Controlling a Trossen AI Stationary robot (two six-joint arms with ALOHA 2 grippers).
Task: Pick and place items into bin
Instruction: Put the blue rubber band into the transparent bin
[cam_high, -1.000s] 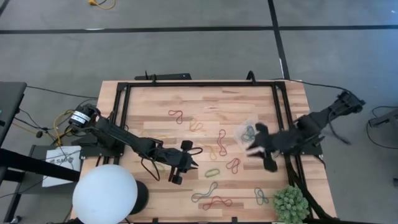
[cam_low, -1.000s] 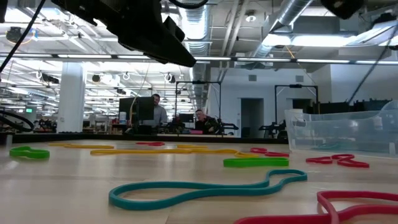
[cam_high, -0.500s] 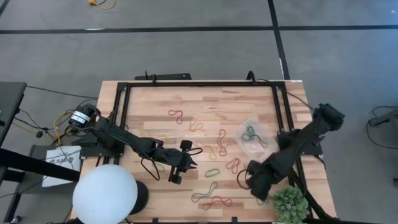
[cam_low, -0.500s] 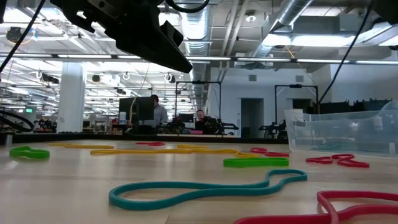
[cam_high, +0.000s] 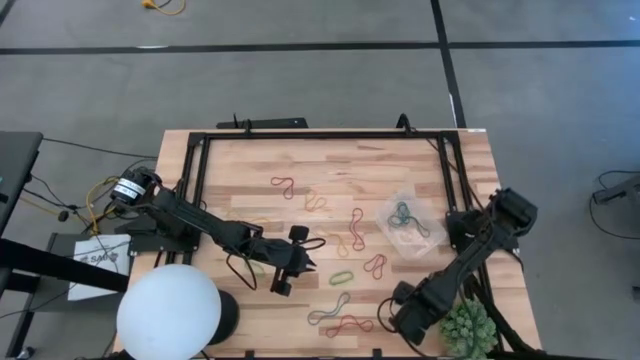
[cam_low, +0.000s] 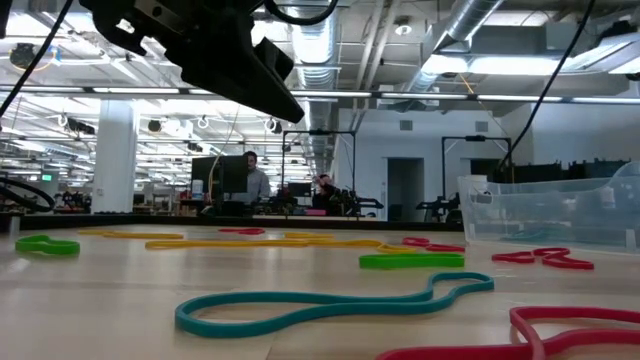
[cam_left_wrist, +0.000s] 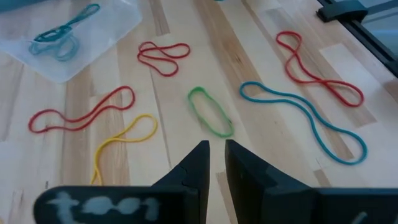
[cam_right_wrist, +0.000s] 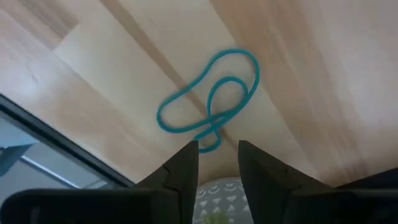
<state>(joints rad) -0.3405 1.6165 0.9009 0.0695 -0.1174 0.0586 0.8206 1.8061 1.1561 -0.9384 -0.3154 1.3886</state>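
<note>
Rubber-band loops lie flat on the wooden table: red (cam_high: 284, 186), red (cam_high: 355, 230), green (cam_high: 342, 277), a long teal one (cam_high: 328, 308) and red (cam_high: 348, 325). The clear bin (cam_high: 405, 220) stands right of the middle with teal bands inside. My right gripper (cam_high: 412, 318) hovers by the near right corner, open by a narrow gap (cam_right_wrist: 216, 149). Just past its fingertips a twisted teal band (cam_right_wrist: 208, 102) lies on the wood, untouched. My left gripper (cam_high: 305, 262) waits left of the green band (cam_left_wrist: 211, 111), open by a narrow gap (cam_left_wrist: 216, 149).
A spiky green plant (cam_high: 468, 328) stands right beside my right gripper at the near right corner. A white globe (cam_high: 168, 312) sits at the near left corner. A black frame (cam_high: 320, 135) runs round the tabletop. People sit in the room beyond (cam_low: 250, 180).
My right gripper has swung from beside the bin toward the table's near edge and now hangs over the teal band next to the plant. The bin and the bands on the table have stayed where they were.
</note>
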